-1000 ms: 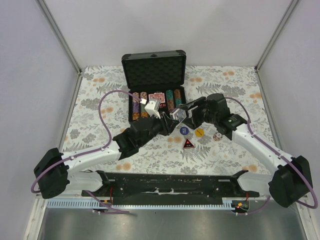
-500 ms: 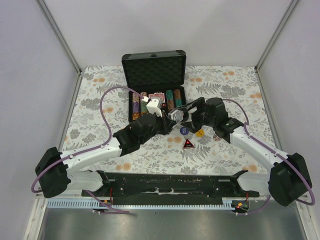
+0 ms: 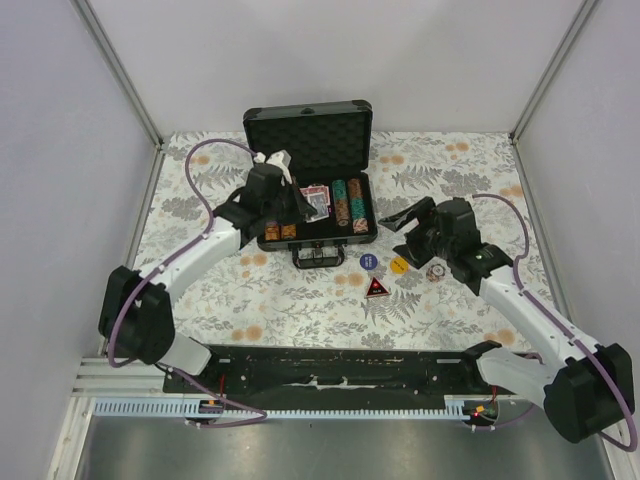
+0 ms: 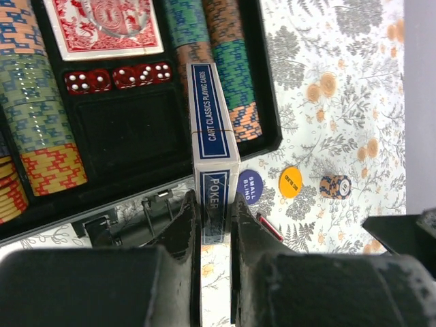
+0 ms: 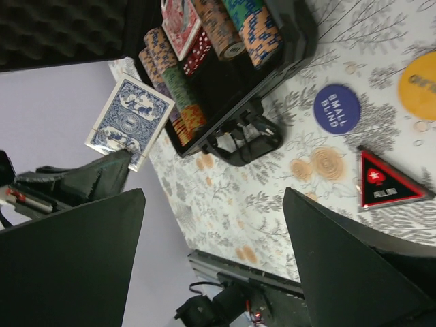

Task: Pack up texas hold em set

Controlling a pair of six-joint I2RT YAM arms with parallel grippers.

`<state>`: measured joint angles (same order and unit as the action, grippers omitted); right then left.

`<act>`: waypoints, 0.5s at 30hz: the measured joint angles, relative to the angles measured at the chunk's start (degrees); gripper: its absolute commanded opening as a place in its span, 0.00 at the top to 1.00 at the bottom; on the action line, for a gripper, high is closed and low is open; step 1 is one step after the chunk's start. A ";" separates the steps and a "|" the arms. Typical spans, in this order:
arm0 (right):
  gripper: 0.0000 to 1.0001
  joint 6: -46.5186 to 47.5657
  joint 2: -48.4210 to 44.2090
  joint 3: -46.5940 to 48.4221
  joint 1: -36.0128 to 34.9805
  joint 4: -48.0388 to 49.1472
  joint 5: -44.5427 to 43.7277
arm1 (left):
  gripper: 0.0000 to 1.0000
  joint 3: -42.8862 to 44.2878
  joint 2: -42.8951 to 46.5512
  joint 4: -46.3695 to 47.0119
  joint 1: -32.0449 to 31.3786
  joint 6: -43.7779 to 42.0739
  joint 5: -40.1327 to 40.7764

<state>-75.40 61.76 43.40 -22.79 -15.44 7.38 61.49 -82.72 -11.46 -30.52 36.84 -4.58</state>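
Observation:
The dark briefcase (image 3: pixel 308 140) lies open at the back of the table, lid up. In it are rows of poker chips (image 4: pixel 41 116), a red card deck (image 4: pixel 102 27) and red dice (image 4: pixel 116 77), beside an empty black slot (image 4: pixel 129 129). My left gripper (image 4: pixel 214 204) is shut on a blue card deck (image 4: pixel 214 153), held on edge above the case's front rim. That blue deck (image 5: pixel 129 122) also shows in the right wrist view. My right gripper (image 5: pixel 212 197) hangs open and empty right of the case (image 3: pixel 403 222).
On the floral cloth in front of the case lie a blue small-blind button (image 3: pixel 369 261), a yellow button (image 3: pixel 399 265), a red triangular marker (image 3: pixel 376 289) and a short chip stack (image 3: pixel 435 271). The case handle (image 5: pixel 245 139) sticks out toward me. Walls enclose the table.
The two grippers met in front of the case. The left one closed on the blue deck and swung back over the case. The right one opened and drew off to the right.

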 measured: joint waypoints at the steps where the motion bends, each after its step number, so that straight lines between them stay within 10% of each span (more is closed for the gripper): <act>1: 0.10 1.09 -0.44 0.00 0.46 -0.87 -0.39 | 0.98 1.31 -1.38 -1.11 0.94 -0.02 -1.40; 15: 0.12 13.90 -0.57 3.30 3.04 -11.58 -7.96 | 0.98 17.77 -20.59 -16.76 9.99 -2.58 -15.52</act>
<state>-61.49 61.19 46.70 -19.75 -27.03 -0.58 79.26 -103.31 -28.23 -20.53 34.26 -20.10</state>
